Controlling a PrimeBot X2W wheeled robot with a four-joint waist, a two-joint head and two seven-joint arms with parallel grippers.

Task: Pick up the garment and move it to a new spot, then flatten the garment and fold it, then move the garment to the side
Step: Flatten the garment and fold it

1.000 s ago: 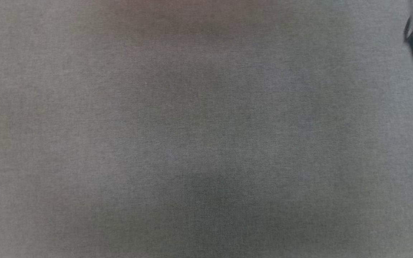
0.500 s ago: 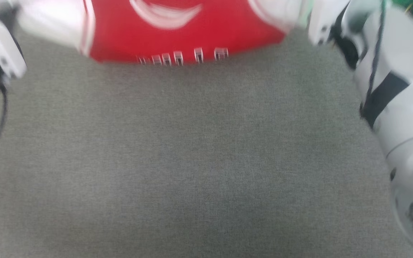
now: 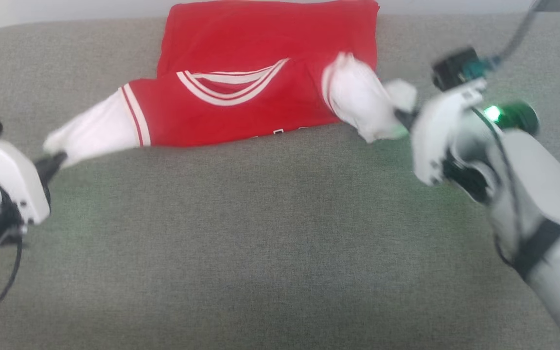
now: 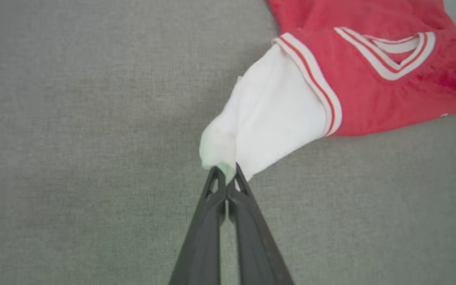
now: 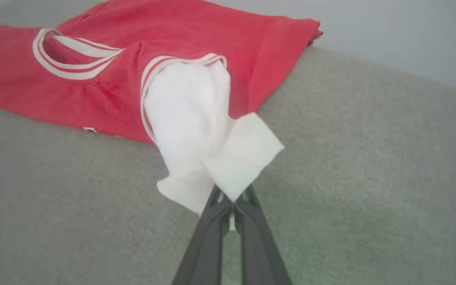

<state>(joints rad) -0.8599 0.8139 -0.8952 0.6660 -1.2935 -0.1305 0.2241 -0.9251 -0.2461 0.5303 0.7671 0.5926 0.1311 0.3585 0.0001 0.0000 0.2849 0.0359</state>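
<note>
Within 1 second the head view swung upward: the bright red jersey shirt with white sleeves (image 3: 260, 43) now shows at the far edge of the grey fabric surface (image 3: 280, 243), perhaps a sofa. The left end effector (image 3: 56, 158) and right end effector (image 3: 403, 118) each clench 1 sleeve tip, so flattening seems underway.

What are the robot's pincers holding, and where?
Both hold the shirt: the left pincer pinches the end of one white sleeve, the right pincer the end of the other.

Head view: high above, facing down on grey surface (image 3: 280, 243), shirt (image 3: 260, 102) at far edge.
Left wrist: low, close, facing left sleeve (image 4: 271, 118).
Right wrist: low, close, facing right sleeve (image 5: 188, 114).
Shared: shirt, surface.
</note>
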